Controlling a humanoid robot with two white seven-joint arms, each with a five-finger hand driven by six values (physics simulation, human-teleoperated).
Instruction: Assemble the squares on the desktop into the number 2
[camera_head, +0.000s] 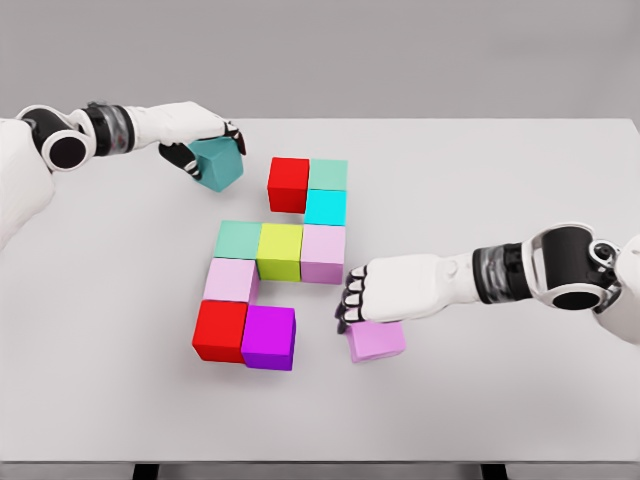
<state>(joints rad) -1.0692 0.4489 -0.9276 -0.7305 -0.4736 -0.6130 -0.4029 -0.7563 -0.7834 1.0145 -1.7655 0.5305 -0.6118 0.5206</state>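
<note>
Two hands bringing the last squares to the 2.

Left hand (200, 135) is gripping the teal cube (217, 165) far left; the figure (280, 265) is sitting mid-table (top-left, bottom-right gaps); right hand (385, 295) is clasping the pink cube (377, 340), which needs sliding flush beside the purple cube (268, 338).

The worktop (480, 180) looked matt and smooth, a pale grey without grain. The left hand (195, 135) and right hand (395, 290) had smooth white shells like satin plastic, with black, slightly glossy joints. The teal cube (220, 165) under the left hand and the pink cube (378, 340) beneath the right hand looked matt, smooth and untextured, like plain plastic, as did the cubes (280, 250) between the hands.
</note>
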